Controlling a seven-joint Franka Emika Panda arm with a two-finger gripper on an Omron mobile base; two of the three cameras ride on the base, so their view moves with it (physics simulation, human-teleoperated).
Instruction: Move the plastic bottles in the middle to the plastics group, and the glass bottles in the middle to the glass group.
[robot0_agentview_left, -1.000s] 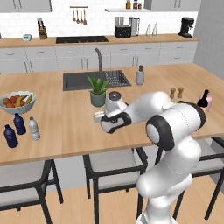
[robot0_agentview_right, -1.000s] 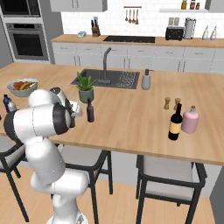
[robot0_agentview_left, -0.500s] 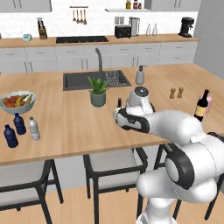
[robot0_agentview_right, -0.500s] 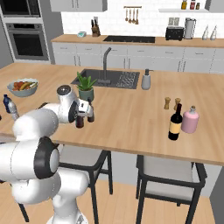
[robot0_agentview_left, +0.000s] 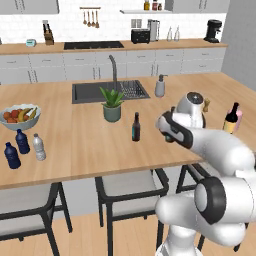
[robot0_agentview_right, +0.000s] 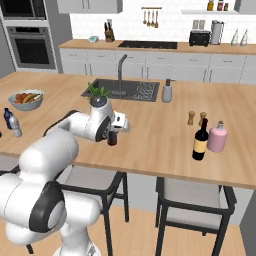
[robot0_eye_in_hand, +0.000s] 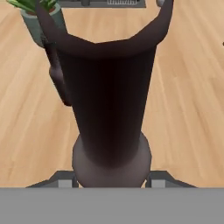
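Dark brown beer bottle (robot0_eye_in_hand: 109, 109) is clamped in my claw (robot0_agentview_right: 114, 131), held upright just above the wooden counter (robot0_agentview_left: 85, 145), right up in my hand cam. Its twin (robot0_agentview_left: 135, 127) stands on the counter near the potted plant (robot0_agentview_left: 112, 104). Wine bottle (robot0_agentview_right: 200, 140) and pink bottle (robot0_agentview_right: 217, 137) sit well off to my right; the clear bottle (robot0_agentview_left: 39, 147) is over by the blue ones (robot0_agentview_left: 17, 148).

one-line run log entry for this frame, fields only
phase: carrying | jaws: shut on slim dark brown-black glass beer bottle | other slim dark beer bottle: upright by potted plant | target: dark yellow-labelled wine bottle, pale pink bottle
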